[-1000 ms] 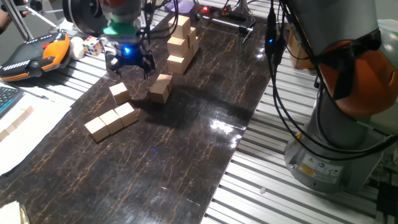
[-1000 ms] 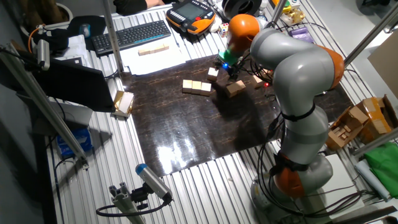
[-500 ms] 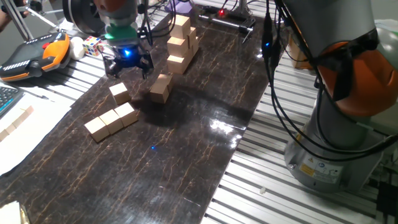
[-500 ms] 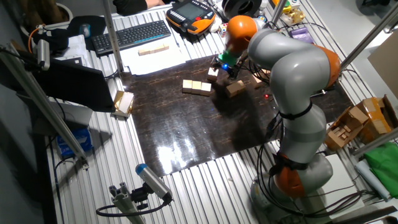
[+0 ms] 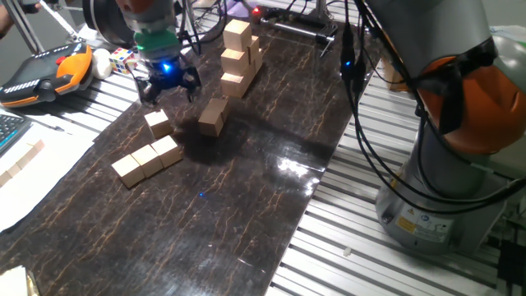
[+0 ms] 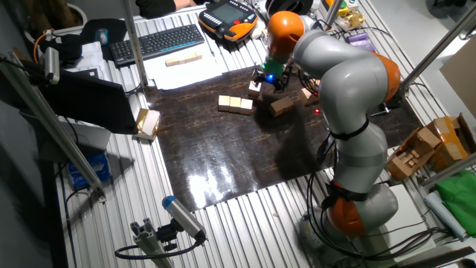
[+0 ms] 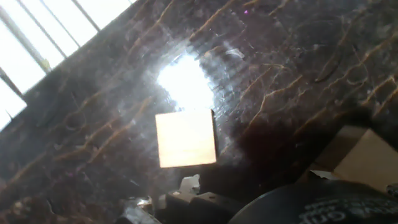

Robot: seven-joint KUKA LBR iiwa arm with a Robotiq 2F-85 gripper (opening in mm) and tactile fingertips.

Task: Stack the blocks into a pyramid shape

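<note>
Dark marbled mat (image 5: 246,189), flat single block (image 5: 157,123) beneath hand (image 5: 168,85)

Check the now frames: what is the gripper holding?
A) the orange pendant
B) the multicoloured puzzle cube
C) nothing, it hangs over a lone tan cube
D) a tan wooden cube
C: the gripper holds nothing between its fingers and hangs above the single cube, which lies on the mat.

Fixed views unevenly lit; hand view hazy, glare on dark mat (image 7: 186,81)
</note>
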